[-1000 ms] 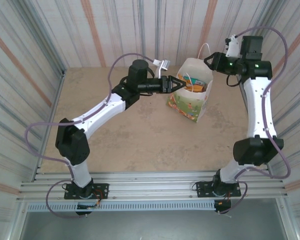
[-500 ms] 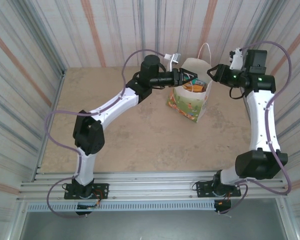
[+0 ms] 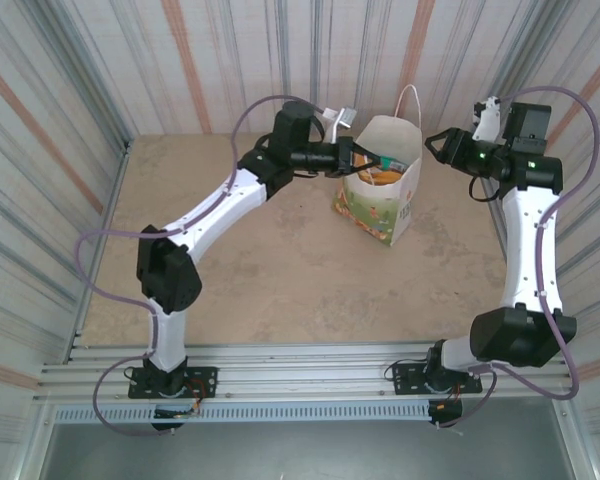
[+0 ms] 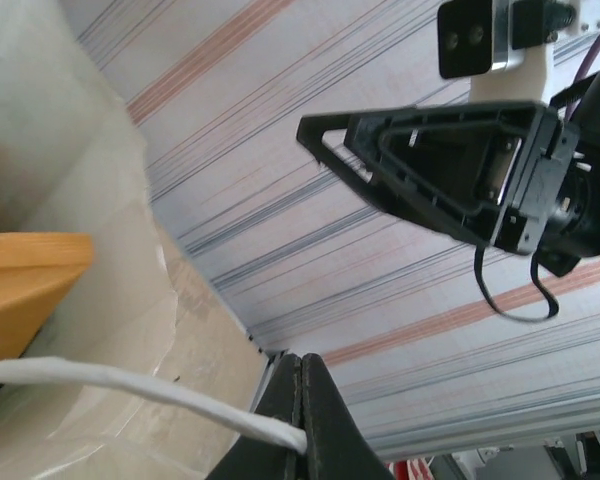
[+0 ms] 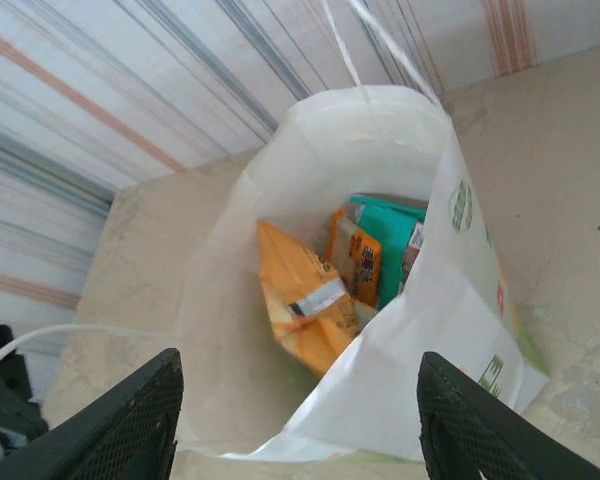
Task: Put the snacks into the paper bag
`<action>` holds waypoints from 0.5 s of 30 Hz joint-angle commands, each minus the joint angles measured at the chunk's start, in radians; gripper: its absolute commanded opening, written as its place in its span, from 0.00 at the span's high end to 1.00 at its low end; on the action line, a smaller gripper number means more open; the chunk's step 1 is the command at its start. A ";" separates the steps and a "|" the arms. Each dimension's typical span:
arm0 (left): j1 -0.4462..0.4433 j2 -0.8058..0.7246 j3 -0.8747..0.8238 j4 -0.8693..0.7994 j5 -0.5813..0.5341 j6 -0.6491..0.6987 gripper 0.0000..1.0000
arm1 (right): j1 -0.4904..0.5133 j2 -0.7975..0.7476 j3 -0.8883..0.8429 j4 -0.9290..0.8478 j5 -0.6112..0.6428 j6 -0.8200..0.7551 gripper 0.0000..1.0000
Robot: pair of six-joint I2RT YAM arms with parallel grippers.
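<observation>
- your left pincer (image 4: 302,385) is clenched on a thin white loop handle (image 4: 130,384) of the tall white paper carrier bag (image 3: 392,215), at the bag's left rim.
- your right pincer (image 3: 440,145) is released, its fingers spread wide with nothing gripped between them. it hangs just beside the bag's right rim, looking down into the open mouth.
- the bag stands on the beige table (image 3: 260,270), near the far wall, between the two pincers.
- inside the bag lie crinkly foil snacks: a yellow-orange packet (image 5: 302,305) leaning at the left, an orange packet (image 5: 360,258) beside it, and a green packet (image 5: 392,240) behind that.
- the bag's other loop handle (image 5: 375,40) sticks up at the far rim, untouched.
</observation>
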 commanded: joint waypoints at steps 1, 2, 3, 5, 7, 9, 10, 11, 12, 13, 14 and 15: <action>0.034 -0.105 0.008 -0.175 0.083 0.088 1.00 | 0.013 0.055 0.054 -0.021 -0.018 -0.008 0.36; 0.042 -0.115 0.004 -0.202 0.093 0.099 1.00 | 0.023 0.068 0.064 -0.022 -0.013 -0.014 0.35; 0.051 -0.126 0.002 -0.232 0.109 0.111 1.00 | 0.036 0.084 0.075 -0.020 -0.004 -0.025 0.35; 0.069 -0.139 -0.002 -0.290 0.142 0.138 1.00 | 0.075 0.121 0.092 -0.009 0.026 -0.038 0.34; 0.090 -0.150 -0.020 -0.331 0.167 0.152 1.00 | 0.120 0.173 0.127 -0.019 0.061 -0.065 0.34; 0.108 -0.169 -0.049 -0.350 0.183 0.158 1.00 | 0.161 0.228 0.186 -0.059 0.121 -0.096 0.33; 0.116 -0.179 -0.061 -0.366 0.183 0.167 1.00 | 0.182 0.255 0.233 -0.086 0.163 -0.111 0.33; 0.122 -0.190 -0.067 -0.380 0.182 0.178 1.00 | 0.196 0.272 0.264 -0.108 0.197 -0.122 0.33; 0.128 -0.202 -0.077 -0.397 0.177 0.188 1.00 | 0.210 0.290 0.294 -0.128 0.215 -0.128 0.32; 0.136 -0.212 -0.086 -0.414 0.173 0.199 1.00 | 0.218 0.299 0.317 -0.141 0.211 -0.128 0.33; 0.142 -0.223 -0.090 -0.428 0.171 0.207 1.00 | 0.223 0.302 0.330 -0.144 0.198 -0.125 0.33; 0.150 -0.231 -0.098 -0.442 0.171 0.214 1.00 | 0.227 0.297 0.336 -0.140 0.178 -0.121 0.33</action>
